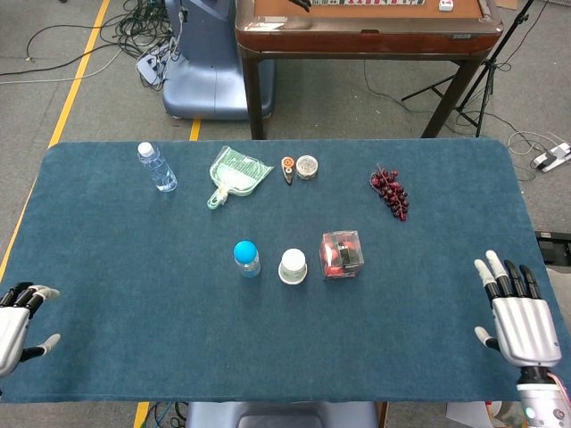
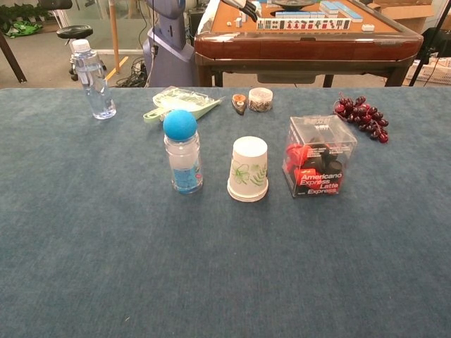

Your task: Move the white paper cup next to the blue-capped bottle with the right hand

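The white paper cup (image 1: 293,266) (image 2: 249,170) stands upside down on the blue table, just right of the blue-capped bottle (image 1: 246,258) (image 2: 182,152), a small gap between them. My right hand (image 1: 517,314) hovers at the table's near right edge, fingers spread and holding nothing, far from the cup. At the near left edge my left hand (image 1: 18,321) shows with fingers apart and nothing in it. Neither hand appears in the chest view.
A clear box of red packets (image 1: 342,254) (image 2: 318,166) stands right of the cup. Farther back lie grapes (image 1: 391,193), a small jar (image 1: 307,167), a green dustpan (image 1: 234,175) and a clear water bottle (image 1: 157,167). A wooden table (image 1: 366,31) stands behind.
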Robot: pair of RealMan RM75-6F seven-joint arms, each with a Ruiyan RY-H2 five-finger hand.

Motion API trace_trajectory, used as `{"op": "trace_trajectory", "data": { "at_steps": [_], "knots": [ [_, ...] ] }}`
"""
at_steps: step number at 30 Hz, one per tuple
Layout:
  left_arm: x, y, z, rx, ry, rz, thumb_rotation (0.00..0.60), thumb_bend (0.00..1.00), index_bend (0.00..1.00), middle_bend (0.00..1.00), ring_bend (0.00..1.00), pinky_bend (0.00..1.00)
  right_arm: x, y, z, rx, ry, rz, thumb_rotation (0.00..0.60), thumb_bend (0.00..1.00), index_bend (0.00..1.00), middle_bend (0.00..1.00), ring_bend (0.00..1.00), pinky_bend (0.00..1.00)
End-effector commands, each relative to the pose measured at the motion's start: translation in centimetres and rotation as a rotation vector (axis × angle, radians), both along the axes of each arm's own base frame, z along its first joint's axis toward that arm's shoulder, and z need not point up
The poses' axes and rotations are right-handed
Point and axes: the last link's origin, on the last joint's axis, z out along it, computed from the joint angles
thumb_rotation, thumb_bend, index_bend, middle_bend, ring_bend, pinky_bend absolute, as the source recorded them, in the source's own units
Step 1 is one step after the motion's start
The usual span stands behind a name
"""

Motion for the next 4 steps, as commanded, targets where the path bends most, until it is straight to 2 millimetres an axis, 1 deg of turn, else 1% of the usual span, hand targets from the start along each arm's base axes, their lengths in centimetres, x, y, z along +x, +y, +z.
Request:
{"op": "trace_trajectory", "data": {
  "at_steps": [1,4],
  "knots": [
    [-0.11,0.05,-0.18,-0.006,0.006,0.007,0.6,0.06,0.31,0.3,0.19,0.39,-0.7,0.64,1.02,-0.015,0.003,-0.013,0.6,0.0,0.08,0.03,0.0,0.07],
    [-0.11,0.16,-0.63,-0.034,0.018,0.01,0.6,0.06,0.31,0.3,0.19,0.39,-0.72,0.55,1.71,-0.049,0.005,0.01,0.6,0.0,0.09,0.02,0.0,0.07]
  ]
}}
